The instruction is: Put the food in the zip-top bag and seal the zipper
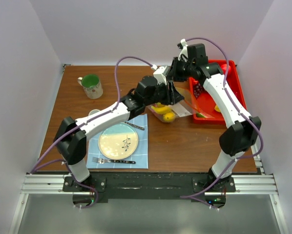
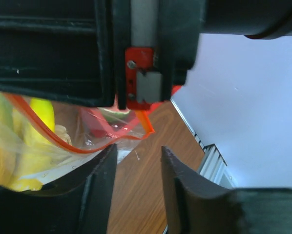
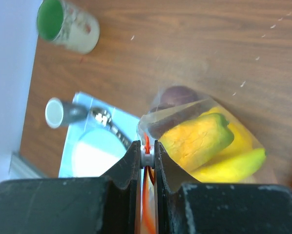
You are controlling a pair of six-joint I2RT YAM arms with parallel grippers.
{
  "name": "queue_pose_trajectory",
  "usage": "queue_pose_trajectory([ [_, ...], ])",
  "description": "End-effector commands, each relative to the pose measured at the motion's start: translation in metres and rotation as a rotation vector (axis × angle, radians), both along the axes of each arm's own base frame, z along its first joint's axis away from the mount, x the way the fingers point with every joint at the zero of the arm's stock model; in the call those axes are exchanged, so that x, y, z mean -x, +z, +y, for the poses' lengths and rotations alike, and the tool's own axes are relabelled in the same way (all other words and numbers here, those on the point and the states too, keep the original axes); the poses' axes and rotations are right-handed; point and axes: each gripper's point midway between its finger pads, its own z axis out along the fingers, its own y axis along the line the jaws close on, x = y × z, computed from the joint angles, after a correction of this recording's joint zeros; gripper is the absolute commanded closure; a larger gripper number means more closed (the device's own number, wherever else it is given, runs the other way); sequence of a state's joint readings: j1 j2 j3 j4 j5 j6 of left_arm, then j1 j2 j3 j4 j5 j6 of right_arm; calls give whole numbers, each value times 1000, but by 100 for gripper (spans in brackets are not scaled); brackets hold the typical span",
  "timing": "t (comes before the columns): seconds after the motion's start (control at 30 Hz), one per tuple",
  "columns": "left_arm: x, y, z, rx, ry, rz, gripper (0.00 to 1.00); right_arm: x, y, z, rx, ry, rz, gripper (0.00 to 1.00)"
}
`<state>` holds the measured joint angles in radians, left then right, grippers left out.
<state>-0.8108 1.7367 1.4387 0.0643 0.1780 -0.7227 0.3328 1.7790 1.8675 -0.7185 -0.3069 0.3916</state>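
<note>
The zip-top bag (image 1: 179,109) lies mid-table with yellow food (image 1: 167,116) inside. In the right wrist view the bag (image 3: 185,109) holds yellow pieces (image 3: 197,141) and a dark purple piece (image 3: 177,95). My right gripper (image 3: 147,155) is shut on the zipper (image 3: 147,146) at its small grey slider, at the bag's corner; it also shows in the top view (image 1: 177,73). My left gripper (image 2: 137,163) is open and empty beside the bag's mouth, its zipper strip (image 2: 87,147) just left of the fingers; it shows in the top view too (image 1: 173,97). Purple grapes (image 1: 198,89) lie in the red tray.
The red tray (image 1: 236,83) stands at the right with a few more pieces. A green-lined mug (image 1: 91,86) stands at the back left. A plate (image 1: 118,141), a fork and a spoon lie on a blue mat (image 1: 142,158) near the front left.
</note>
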Motion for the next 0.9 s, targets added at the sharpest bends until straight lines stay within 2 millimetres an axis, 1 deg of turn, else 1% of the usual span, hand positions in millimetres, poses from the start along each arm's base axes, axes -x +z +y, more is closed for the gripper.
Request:
queue_pose_trajectory([
  [0.0,12,53,5,128,-10,-106,51,24,28,10,-54,128,-99,100],
  [0.03,14,53,8,124,-5,-114,50,27,29,10,-57,145,-102,100],
  [0.07,18,65,14,139,1,-141,48,29,28,11,-56,153,-105,100],
  [0.1,18,65,20,126,17,-162,46,29,30,10,-57,155,-109,100],
  [0.13,19,71,26,129,28,-183,44,29,29,10,-51,159,-111,100],
  [0.17,24,88,36,144,44,-222,42,29,29,10,-49,160,-109,100],
  [0.2,20,87,45,117,78,-262,41,29,28,10,-48,164,-109,100],
  [0.23,21,102,59,127,108,-303,39,30,30,11,-50,170,-113,100],
  [0.27,19,105,67,119,128,-329,31,30,30,11,-50,175,-111,100],
  [0.3,17,101,75,105,131,-343,31,31,30,12,-52,181,-111,100],
  [0.33,2,105,95,101,171,-379,31,32,31,12,-54,184,-113,100],
  [0.37,-1,114,110,117,189,-408,32,34,33,13,-57,193,-114,100],
  [0.4,-1,99,117,108,147,-413,32,35,34,13,-58,196,-115,100],
  [0.43,-16,112,141,139,174,-480,32,36,35,12,-56,198,-117,100],
  [0.47,-17,111,146,145,148,-508,32,39,36,13,-62,207,-113,100],
  [0.5,-15,103,147,129,96,-543,33,41,37,14,-66,215,-116,100],
  [0.53,-21,106,154,124,95,-592,33,42,40,15,-71,218,-119,100],
  [0.57,-25,98,150,104,63,-609,34,43,40,15,-74,223,-114,100],
  [0.6,-20,94,144,82,-2,-663,34,45,42,16,-79,227,-113,100],
  [0.63,-23,88,139,71,-29,-688,35,47,44,16,-81,229,-116,100],
  [0.7,-23,83,132,36,-97,-741,38,51,47,15,-83,234,-118,100],
  [0.73,-26,72,128,12,-122,-729,39,54,50,14,-84,239,-125,100],
  [0.8,-24,70,124,-11,-177,-771,40,60,52,13,-86,244,-124,100],
  [0.83,-24,65,122,-21,-196,-766,41,66,54,13,-89,256,-131,100],
  [0.87,-24,66,121,-25,-209,-776,41,69,53,13,-84,260,-125,100],
])
